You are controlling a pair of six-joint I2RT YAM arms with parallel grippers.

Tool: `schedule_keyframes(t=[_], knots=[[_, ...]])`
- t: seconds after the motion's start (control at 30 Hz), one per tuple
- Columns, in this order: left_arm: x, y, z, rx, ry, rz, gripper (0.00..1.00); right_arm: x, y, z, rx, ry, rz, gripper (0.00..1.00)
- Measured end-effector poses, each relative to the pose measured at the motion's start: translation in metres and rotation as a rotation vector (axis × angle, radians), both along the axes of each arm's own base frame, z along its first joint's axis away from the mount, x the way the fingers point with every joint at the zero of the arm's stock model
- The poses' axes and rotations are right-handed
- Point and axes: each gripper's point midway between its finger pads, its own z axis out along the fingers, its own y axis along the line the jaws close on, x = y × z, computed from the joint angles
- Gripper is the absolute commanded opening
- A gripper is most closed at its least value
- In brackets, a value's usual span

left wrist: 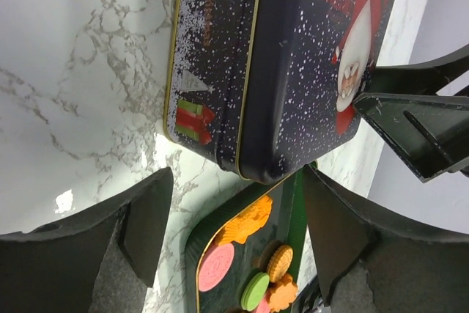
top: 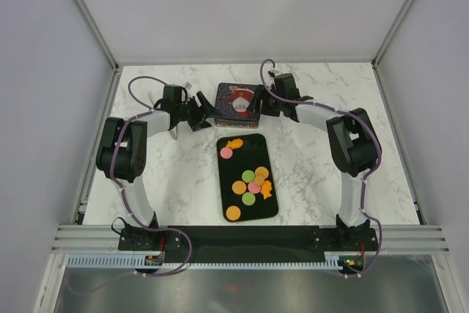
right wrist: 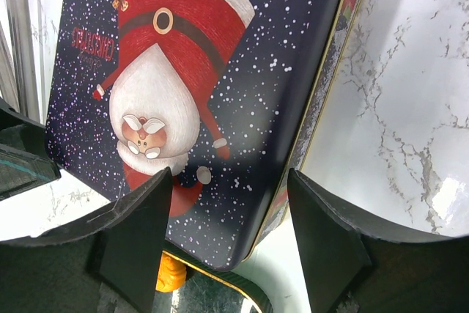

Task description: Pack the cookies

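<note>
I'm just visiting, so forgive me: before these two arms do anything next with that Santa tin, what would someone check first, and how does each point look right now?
1. Lid on the tin: closed, so cookies cannot go in yet. Not ok.
2. Left gripper open and lined up with the tin's near corner: ok.
3. Right gripper open over the lid's edge: ok.
4. Fingers touching the tin: cannot tell; both wrist views show gaps, but contact is not clear.
5. Cookies all on the black tray, none spilled on the marble table: ok.
6. Tray apart from the tin in the top view, leaving room to lift the lid: ok.
</note>
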Motion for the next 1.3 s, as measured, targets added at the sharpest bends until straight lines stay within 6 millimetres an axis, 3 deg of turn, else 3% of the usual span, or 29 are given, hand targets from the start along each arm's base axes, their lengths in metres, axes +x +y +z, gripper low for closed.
schedule_keyframes(t=[0.23,0.53,0.83,1.3], knots=[[0.002,-0.006,0.001,-0.055,-0.013,0.021,0.79,0.000,0.000,0.000,-0.003,0.000,0.002,0.71],[0.012,-0.012,-0.007,-0.117,0.004,0.052,0.72,0.001,0.000,0.000,-0.006,-0.001,0.009,0.71],[0.015,-0.012,-0.008,-0.121,0.011,0.068,0.53,0.004,0.000,0.000,-0.017,-0.005,0.017,0.71],[0.022,-0.017,-0.008,-0.082,0.014,0.101,0.13,0.009,0.000,0.004,-0.106,-0.033,0.008,0.72]])
